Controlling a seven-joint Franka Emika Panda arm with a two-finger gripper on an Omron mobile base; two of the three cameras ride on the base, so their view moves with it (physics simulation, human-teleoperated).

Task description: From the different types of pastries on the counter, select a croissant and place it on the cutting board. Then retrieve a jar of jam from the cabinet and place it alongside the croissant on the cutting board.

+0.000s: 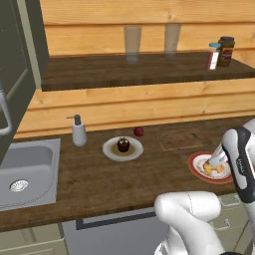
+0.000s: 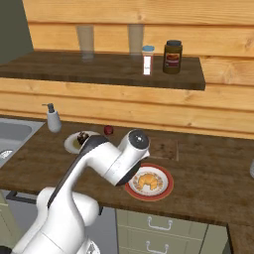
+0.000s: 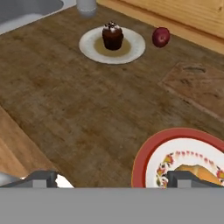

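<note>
The croissant (image 2: 147, 181) sits on a red-rimmed plate (image 2: 166, 191) near the bottom middle of the right base view. In the hand view, only a bit of the croissant (image 3: 199, 173) peeks in at the lower right corner, right by one dark fingertip (image 3: 186, 178). The other fingertip is far over at the lower left, so the jaws are spread wide and hold nothing. The gripper (image 3: 116, 180) sits over the bare wooden counter (image 3: 74, 113), and the pastry lies off to the right side of the jaws, not between them. I think the hand has to slide that way before it can go down and pinch. In the right base view the croissant looks curved, with its long side going across the plate, but it is too small to be sure. The cutting board (image 2: 163, 148) is just behind the plate, toward the wall. A cupcake (image 3: 112, 36) on a white plate (image 3: 131, 46) sits at the top of the hand view, well apart. The jam jar (image 2: 172, 57) stands up on the shelf, at the upper middle.
</note>
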